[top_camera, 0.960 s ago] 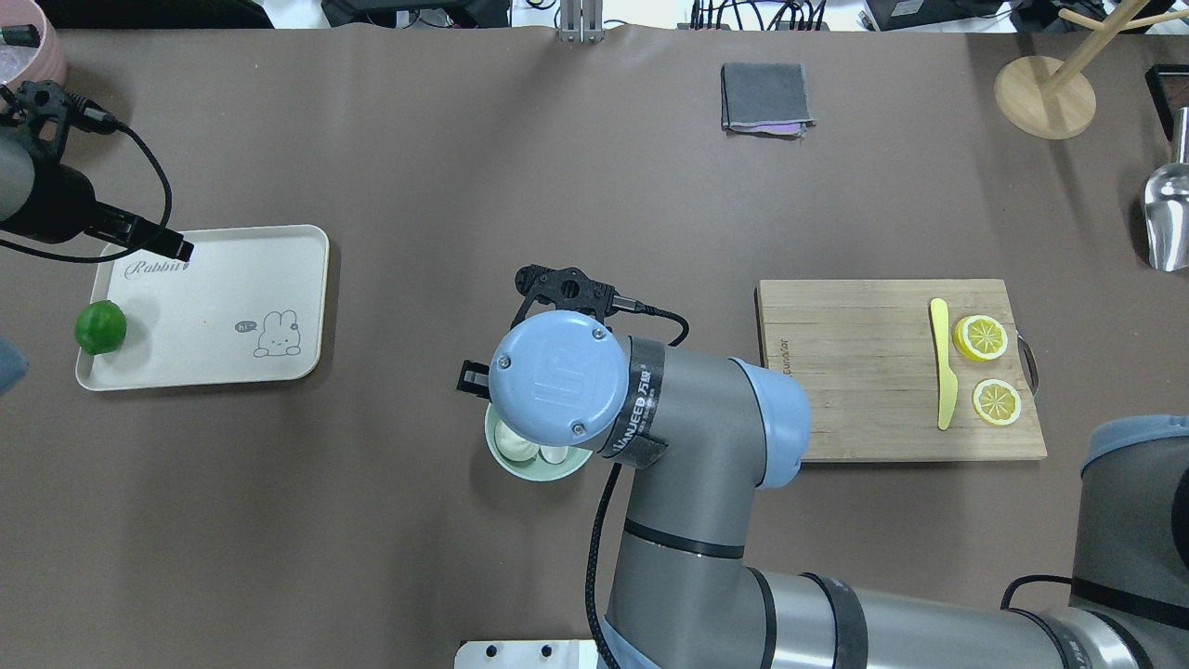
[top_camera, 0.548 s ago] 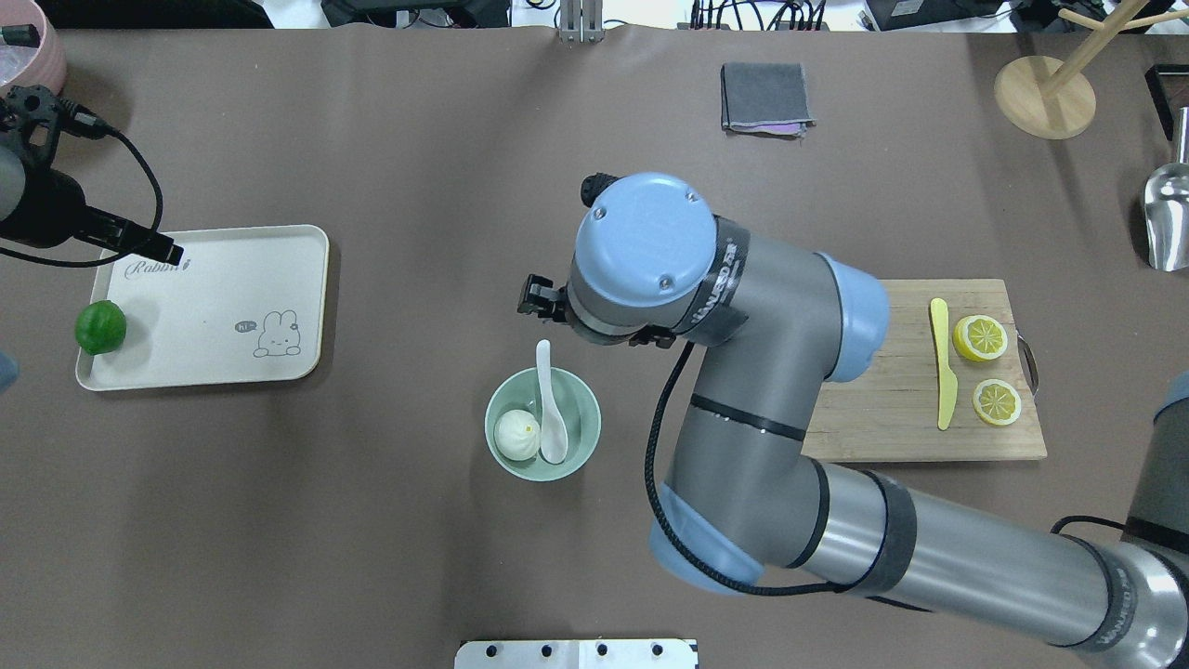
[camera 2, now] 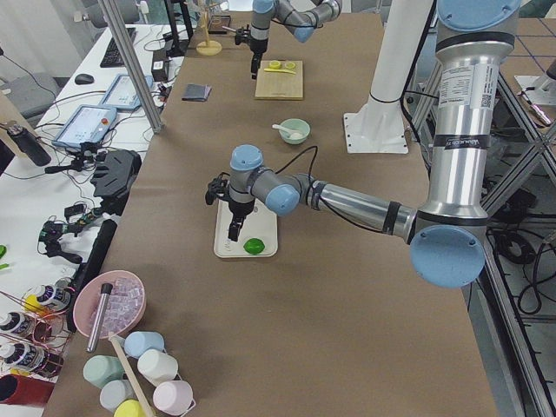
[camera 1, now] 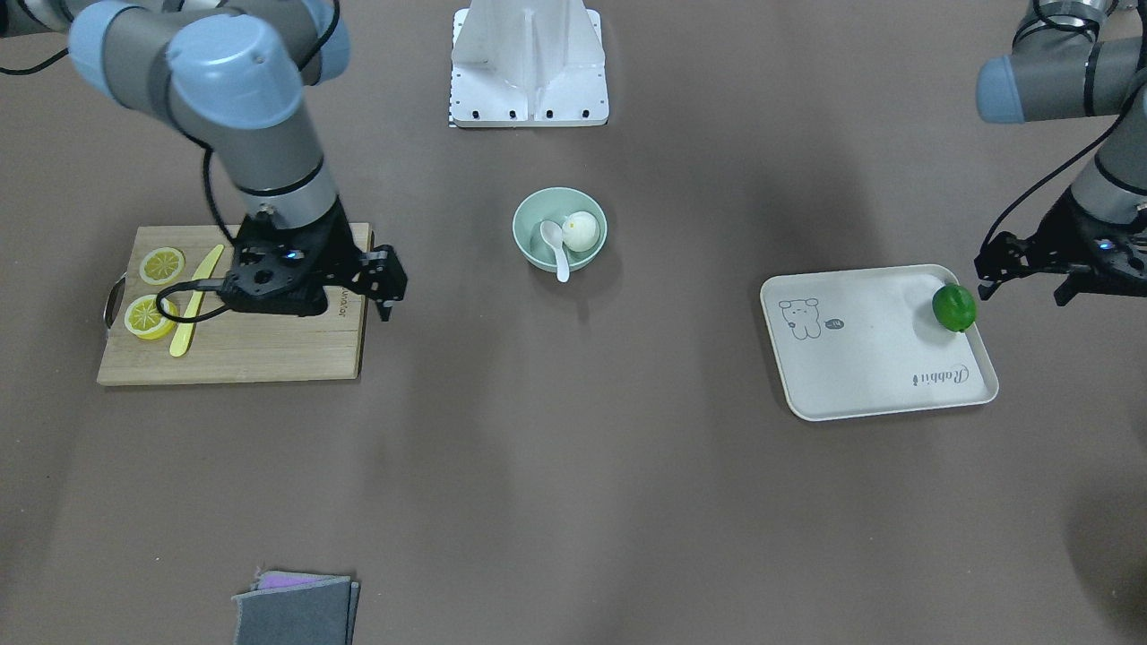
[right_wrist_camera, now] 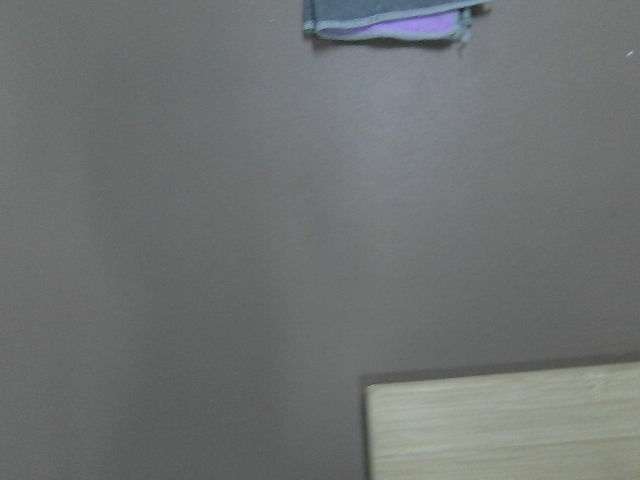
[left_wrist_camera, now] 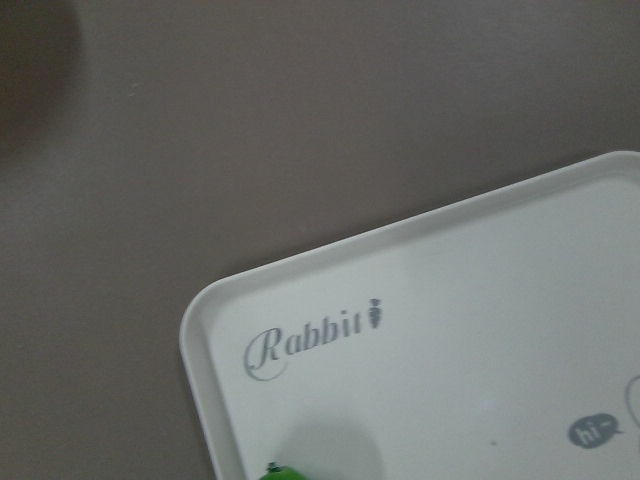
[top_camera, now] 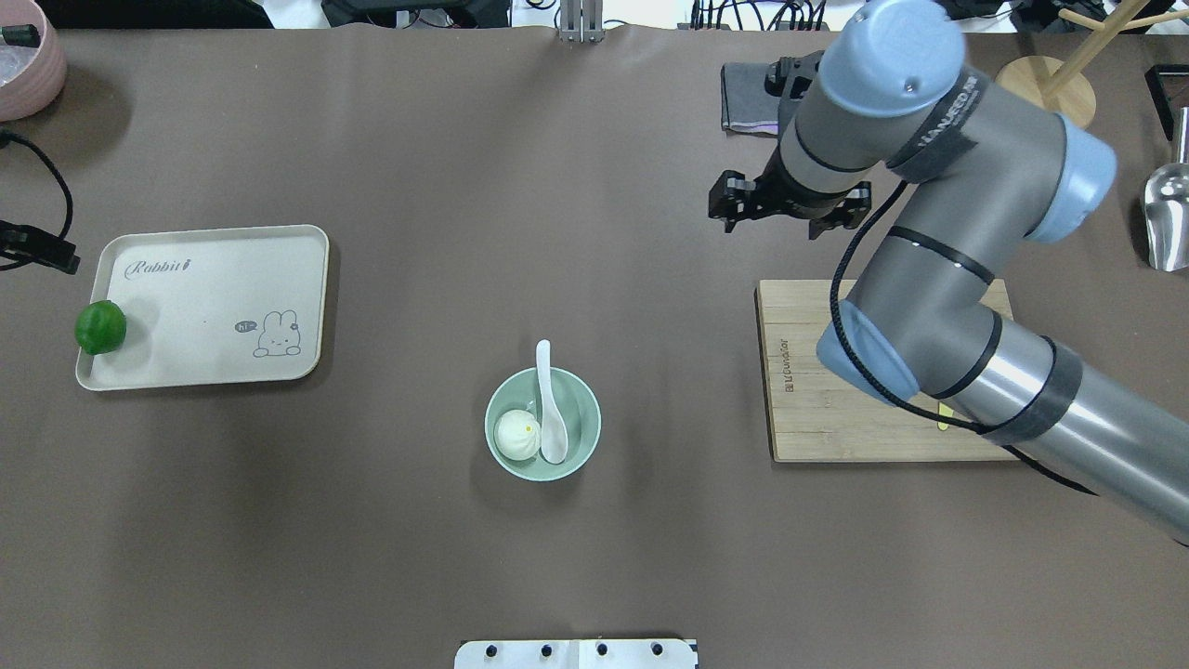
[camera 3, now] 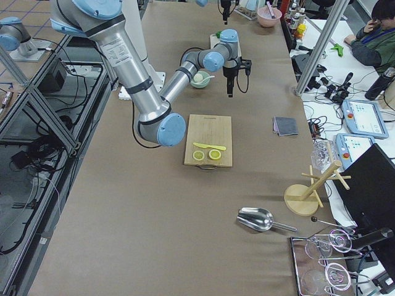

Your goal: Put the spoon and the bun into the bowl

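The pale mint-green bowl (top_camera: 583,420) (camera 1: 530,215) stands at mid-table. The white bun (top_camera: 516,434) (camera 1: 580,231) lies inside it. The white spoon (top_camera: 550,409) (camera 1: 556,246) lies in the bowl beside the bun, its handle sticking out over the far rim. My right gripper (top_camera: 729,203) (camera 1: 387,291) hangs empty above the table by the cutting board's far corner, well away from the bowl, and looks open. My left gripper (camera 1: 986,273) (camera 2: 233,233) hovers at the tray's outer edge near the lime; it is open.
A cream tray (top_camera: 214,307) at the left carries a green lime (top_camera: 100,326). A wooden cutting board (top_camera: 799,372) at the right holds lemon slices (camera 1: 161,264) and a yellow knife (camera 1: 197,300). A grey cloth (camera 1: 296,609), a wooden stand (top_camera: 1045,98) and a metal scoop (top_camera: 1169,218) lie far right.
My right arm has swung from over the bowl away to the far right, uncovering the bun and spoon in the bowl. My left arm has drawn back leftward, almost out of the overhead view.
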Robot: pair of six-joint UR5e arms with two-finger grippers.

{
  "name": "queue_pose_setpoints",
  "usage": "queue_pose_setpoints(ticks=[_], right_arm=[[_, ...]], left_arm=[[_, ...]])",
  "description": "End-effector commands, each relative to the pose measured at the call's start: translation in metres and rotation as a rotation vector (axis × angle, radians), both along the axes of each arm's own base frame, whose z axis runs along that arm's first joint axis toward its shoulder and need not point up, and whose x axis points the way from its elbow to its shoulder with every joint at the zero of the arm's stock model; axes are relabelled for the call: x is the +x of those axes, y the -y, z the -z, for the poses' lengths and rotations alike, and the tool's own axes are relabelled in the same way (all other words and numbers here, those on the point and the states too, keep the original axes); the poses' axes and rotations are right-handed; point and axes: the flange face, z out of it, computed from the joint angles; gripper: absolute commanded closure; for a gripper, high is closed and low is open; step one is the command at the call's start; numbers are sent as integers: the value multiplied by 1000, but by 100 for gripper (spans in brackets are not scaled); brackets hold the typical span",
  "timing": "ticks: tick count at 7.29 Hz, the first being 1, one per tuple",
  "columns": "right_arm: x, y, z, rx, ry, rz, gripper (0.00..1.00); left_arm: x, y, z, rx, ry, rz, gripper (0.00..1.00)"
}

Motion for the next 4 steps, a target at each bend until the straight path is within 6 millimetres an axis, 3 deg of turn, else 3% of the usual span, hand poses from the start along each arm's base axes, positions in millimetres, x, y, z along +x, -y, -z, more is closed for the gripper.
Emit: queue_pose_setpoints(ticks=[1, 2, 3, 4], right_arm=[[111, 37, -77, 87, -50, 150, 0], [177, 41, -130, 108, -73, 208, 0], [261, 35, -188, 110, -68, 242, 0], [333, 9, -248, 107, -59, 272, 0]], left_arm=[[-86, 2, -23, -39, 68, -109, 1], [-125, -3, -34, -35, 38, -134, 1], [-151, -6, -47, -23, 35, -146, 1], [-169, -7, -61, -50, 31, -114, 1]])
